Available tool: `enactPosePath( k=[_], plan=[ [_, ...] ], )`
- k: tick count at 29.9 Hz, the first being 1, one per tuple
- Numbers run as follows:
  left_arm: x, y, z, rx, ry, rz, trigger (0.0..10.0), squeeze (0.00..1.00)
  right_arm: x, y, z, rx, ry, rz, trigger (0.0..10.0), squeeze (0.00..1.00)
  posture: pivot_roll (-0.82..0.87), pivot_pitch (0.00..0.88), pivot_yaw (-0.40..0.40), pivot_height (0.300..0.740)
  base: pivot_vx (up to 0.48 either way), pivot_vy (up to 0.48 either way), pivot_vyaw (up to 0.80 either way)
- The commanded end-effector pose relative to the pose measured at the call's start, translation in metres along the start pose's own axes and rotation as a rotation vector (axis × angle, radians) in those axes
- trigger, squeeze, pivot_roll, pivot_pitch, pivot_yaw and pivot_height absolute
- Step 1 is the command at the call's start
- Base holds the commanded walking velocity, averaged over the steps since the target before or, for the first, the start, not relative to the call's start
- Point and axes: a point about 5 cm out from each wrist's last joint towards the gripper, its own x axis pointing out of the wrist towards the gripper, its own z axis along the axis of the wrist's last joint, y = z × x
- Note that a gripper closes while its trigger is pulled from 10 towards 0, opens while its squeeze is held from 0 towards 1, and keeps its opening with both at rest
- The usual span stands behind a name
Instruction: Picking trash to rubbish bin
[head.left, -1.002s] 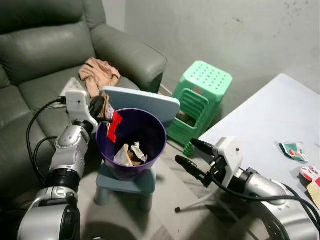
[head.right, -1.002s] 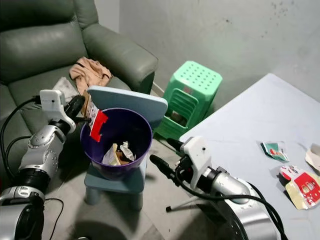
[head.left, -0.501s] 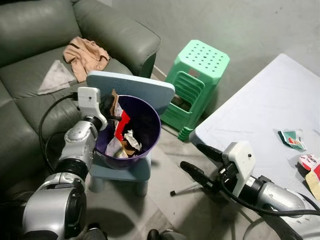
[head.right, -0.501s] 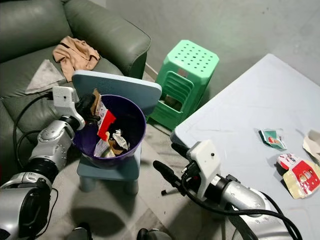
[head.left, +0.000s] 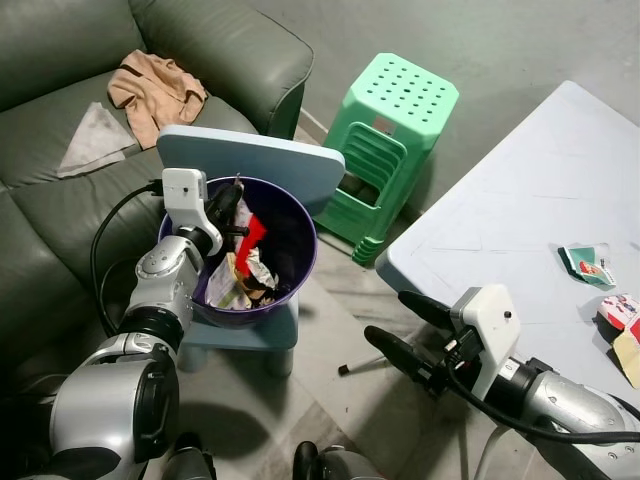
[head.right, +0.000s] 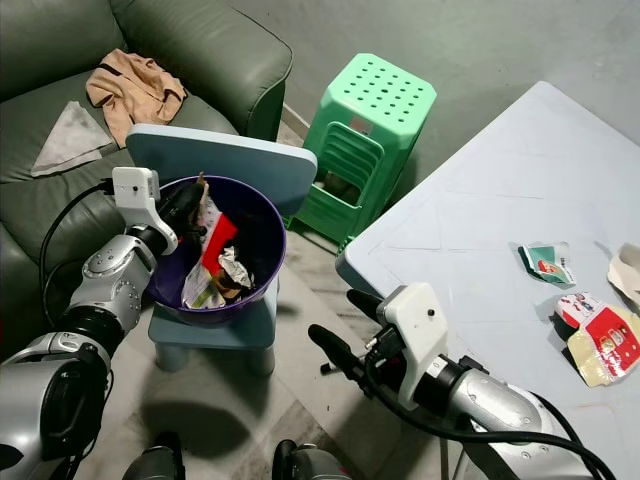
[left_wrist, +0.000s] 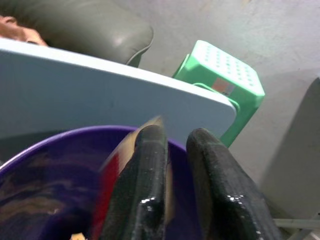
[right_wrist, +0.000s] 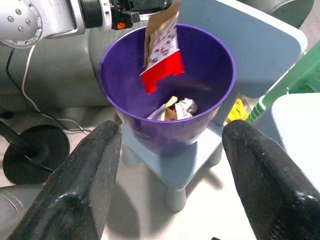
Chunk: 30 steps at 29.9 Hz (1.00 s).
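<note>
We're at the drop step: left gripper (head.left: 232, 212) open, letting go of a red wrapper (right_wrist: 161, 50), which is over the purple bin (head.left: 300, 262) on the small chair (head.left: 250, 160). Right gripper (head.left: 400, 325) spread wide, nothing in it, near the table (head.left: 520, 200). Next we'd guess: fetch the table scraps (head.right: 545, 265).
</note>
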Motion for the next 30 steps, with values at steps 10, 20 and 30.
enactPosePath(
  k=[10, 20, 30],
  plan=[
    [0.005, -0.005, 0.007, -0.013, -0.024, -0.032, 10.0, 1.00, -0.002, -0.004, 0.003, 0.004, -0.007, -0.022, 10.0, 0.00, -0.27, 0.296, -0.205, 0.740, 0.000, 0.000, 0.00],
    [0.000, -0.002, 0.004, 0.044, -0.053, 0.017, 10.0, 0.00, 0.008, -0.010, 0.001, 0.053, -0.071, -0.071, 10.0, 0.00, -0.22, 0.266, -0.168, 0.740, 0.000, 0.000, 0.00],
    [-0.008, 0.001, 0.016, 0.073, -0.159, 0.036, 10.0, 0.00, 0.032, -0.026, 0.003, 0.106, -0.191, -0.185, 10.0, 0.00, -0.13, 0.201, -0.117, 0.740, 0.000, 0.000, 0.00]
  ],
)
